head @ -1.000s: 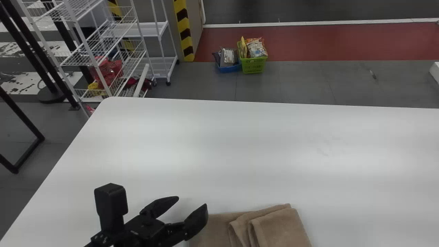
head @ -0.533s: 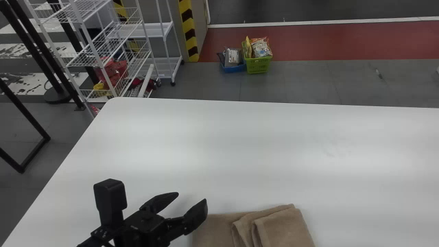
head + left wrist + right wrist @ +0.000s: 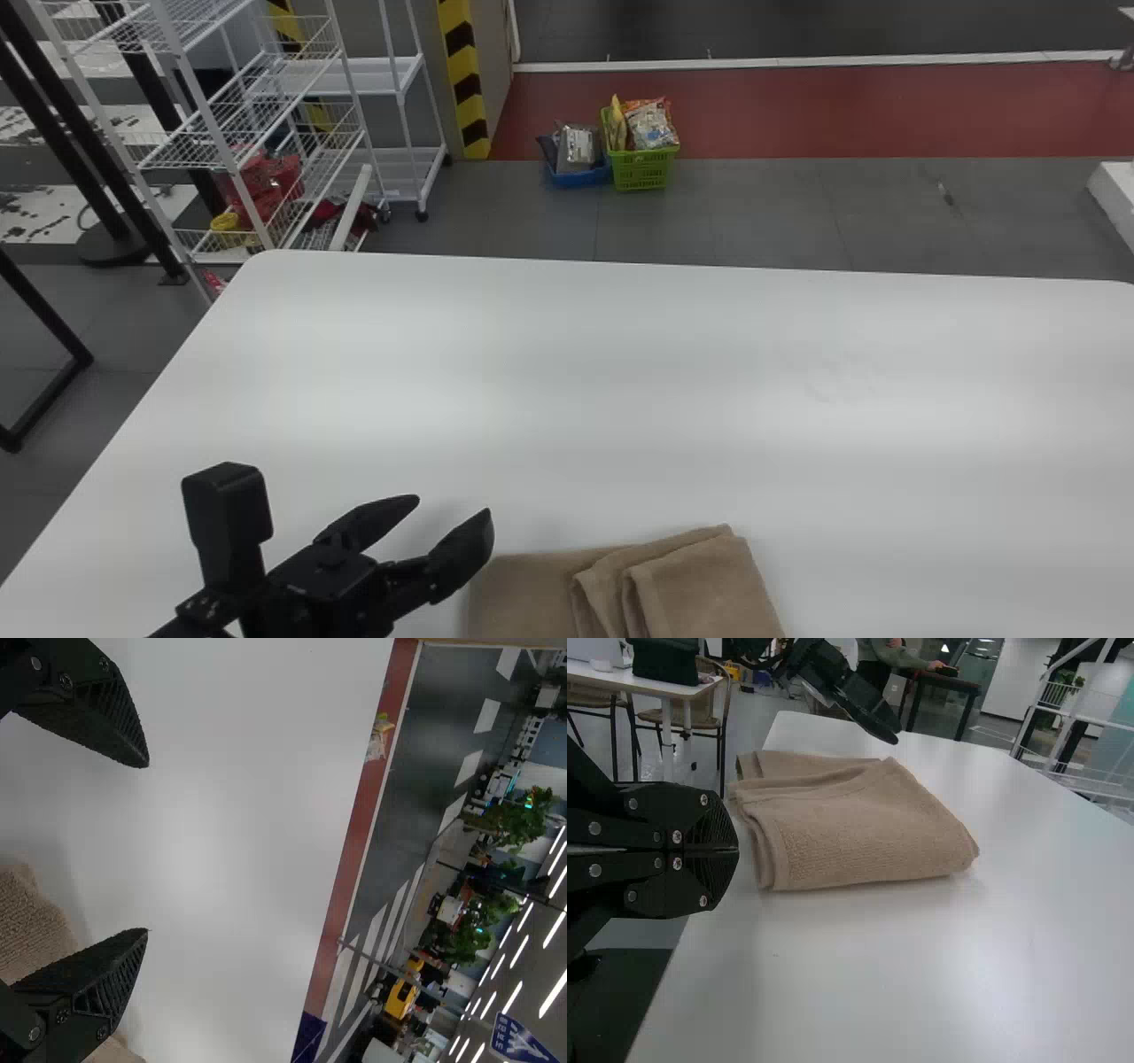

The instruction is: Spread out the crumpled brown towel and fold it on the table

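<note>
The left gripper stands open over the table left of the brown towel, not touching it. The towel lies folded in layers at the table's near edge, one flap showing doubled edges. In the left wrist view, the left gripper has its two fingers wide apart with nothing between them, and part of the towel lies beside and below them. In the right wrist view, the right gripper is shut and empty, low by the table edge near the towel, which looks like a flattish stack.
The white table extends beyond and to both sides of the towel. Past its far left corner stand white wire shelves. A green basket and a blue one sit on the floor behind the table.
My left gripper has moved a little to the left, away from the towel, staying open. The head view has shifted slightly sideways. The towel lies as before.
</note>
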